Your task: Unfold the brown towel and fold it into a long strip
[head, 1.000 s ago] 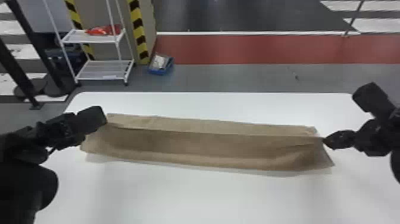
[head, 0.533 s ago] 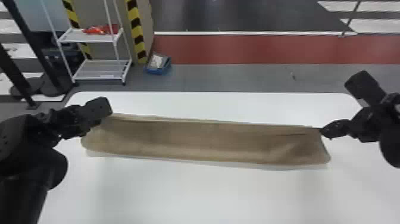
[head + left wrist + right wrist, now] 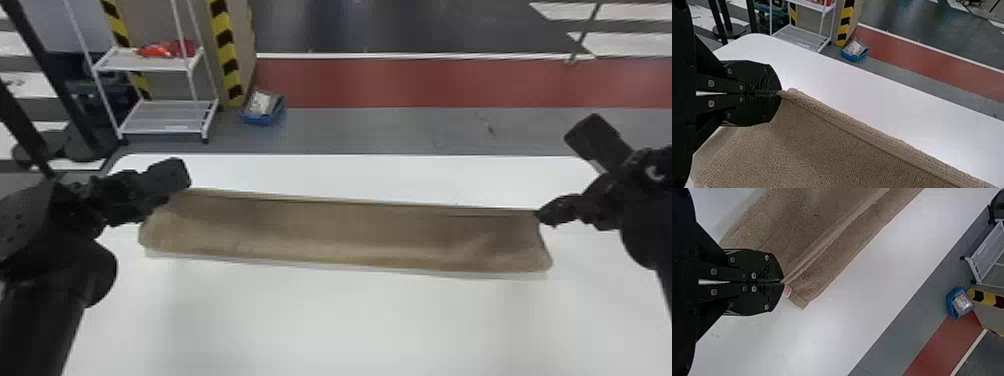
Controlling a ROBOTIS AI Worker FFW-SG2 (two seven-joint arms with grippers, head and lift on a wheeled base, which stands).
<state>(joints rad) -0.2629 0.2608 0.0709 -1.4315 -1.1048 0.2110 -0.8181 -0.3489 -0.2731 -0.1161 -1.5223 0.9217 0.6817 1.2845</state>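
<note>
2 grippers are working at the white table [image 3: 350, 325] in the head view, where the brown towel [image 3: 345, 232] is lying as a long strip, nearer the table's far edge. The left gripper [image 3: 162, 201] is holding the strip towards the table's left end; the right gripper [image 3: 540, 216] is pinching it towards the table's right end. The robot seems to be laying the already folded strip flat on the table. The left gripper's own bulk is hiding its tips here.

In the left wrist view, that gripper is clenching a corner of the upper layer above the table; the frame is cutting off the strip's nearer part.

In the right wrist view, the other is clamping the opposite corner, with a lower layer showing towards the table's far edge. The layer count is staying hard to read. The next move is probably calling for letting go together.
</note>
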